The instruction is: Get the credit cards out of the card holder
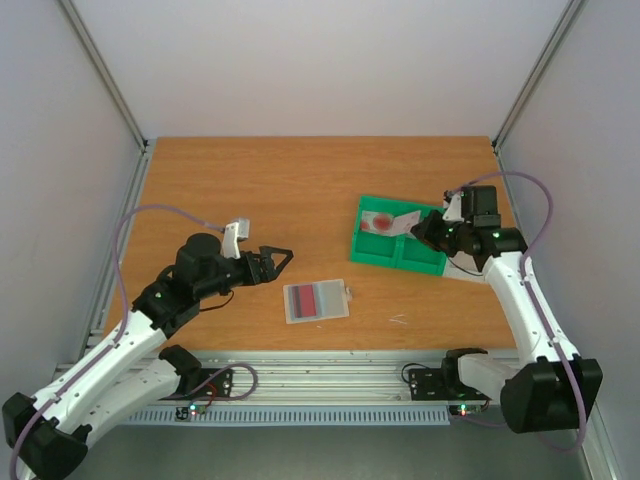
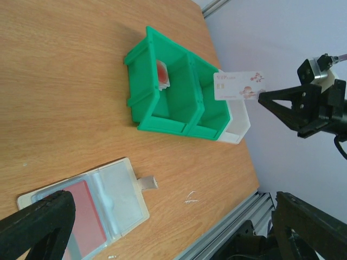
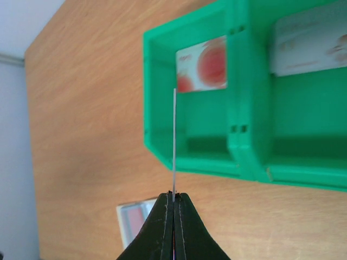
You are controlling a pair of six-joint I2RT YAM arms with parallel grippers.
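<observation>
I hold a white card [image 2: 238, 85] clenched in right gripper [image 3: 173, 198] above green tray [image 1: 395, 262]; left gripper [image 1: 283, 262] released, wood worktop [image 1: 250, 180] stretching beyond it.

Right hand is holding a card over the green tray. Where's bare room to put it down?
The widest bare table wood lies beyond the left hand, left of the green tray. A narrower strip runs between the tray and the card holder. Crowded: the tray, with the right hand and white card above and a red-marked card in its left compartment.
</observation>
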